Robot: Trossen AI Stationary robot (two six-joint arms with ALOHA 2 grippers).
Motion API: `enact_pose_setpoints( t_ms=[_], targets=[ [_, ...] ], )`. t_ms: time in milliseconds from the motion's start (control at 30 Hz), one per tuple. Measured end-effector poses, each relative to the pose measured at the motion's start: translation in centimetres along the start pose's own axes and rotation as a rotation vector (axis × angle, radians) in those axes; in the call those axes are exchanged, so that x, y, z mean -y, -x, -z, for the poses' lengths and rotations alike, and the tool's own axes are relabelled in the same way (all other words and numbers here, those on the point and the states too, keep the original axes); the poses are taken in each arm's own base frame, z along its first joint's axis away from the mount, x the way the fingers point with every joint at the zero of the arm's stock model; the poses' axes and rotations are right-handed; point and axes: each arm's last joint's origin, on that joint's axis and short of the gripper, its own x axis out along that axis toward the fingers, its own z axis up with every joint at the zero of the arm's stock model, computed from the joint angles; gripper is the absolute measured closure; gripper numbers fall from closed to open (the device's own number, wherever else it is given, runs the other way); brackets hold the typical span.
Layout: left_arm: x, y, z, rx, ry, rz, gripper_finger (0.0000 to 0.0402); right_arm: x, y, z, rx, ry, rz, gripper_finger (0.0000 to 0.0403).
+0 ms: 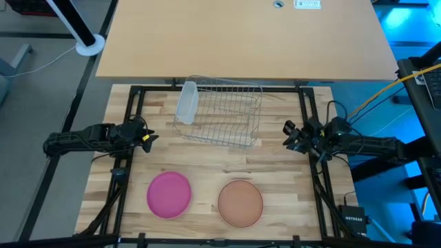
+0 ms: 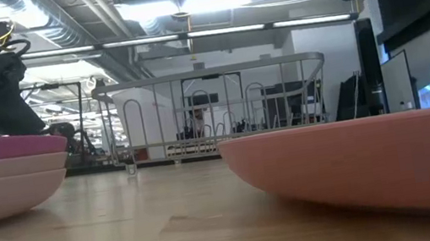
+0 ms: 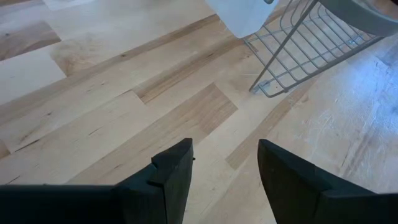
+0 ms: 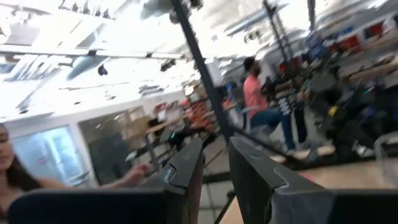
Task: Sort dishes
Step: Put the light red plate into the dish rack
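A butcher-block counter [image 1: 275, 186] is seen with a magenta plate [image 1: 169, 194] and a tan-brown plate [image 1: 240, 202] lying side by side near its front edge. A wire rack [image 1: 224, 114] holding a white plastic bin stands behind them. The left gripper [image 3: 224, 165] is held low over bare wood, fingers wide; the right gripper [image 4: 216, 163] is raised toward a workshop with people, fingers narrowly apart and empty.

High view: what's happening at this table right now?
Nothing is being handled. The left gripper hangs open beside the wire rack; the right gripper, holding nothing, hangs on the rack's other side. The pink plate and the tan plate lie on the table's near part. A white plastic bin sits at the rack's left end.
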Motion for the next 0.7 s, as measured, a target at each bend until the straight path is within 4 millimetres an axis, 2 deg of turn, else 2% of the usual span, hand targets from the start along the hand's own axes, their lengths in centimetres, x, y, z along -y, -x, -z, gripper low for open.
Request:
enact_pose_setpoints(
  t_ms=[167,300,500,700],
  targets=[
    [0.0,0.0,0.0,0.000,0.000,0.000,0.0231,-0.2,-1.7,-2.4,0.027,0.000,0.046,0.0318],
    [0.0,0.0,0.0,0.000,0.000,0.000,0.0231,0.5,-4.1,-4.1,-0.050,-0.050,0.087,0.0318],
    [0.0,0.0,0.0,0.000,-0.019,0.000,0.0231,3.1,-8.8,-5.4,-0.207,-0.103,0.166,0.0318],
    [0.0,0.0,0.0,0.000,-0.019,0.000,0.0231,6.3,-13.5,-5.6,-0.296,-0.155,0.158,0.0318]
  ],
)
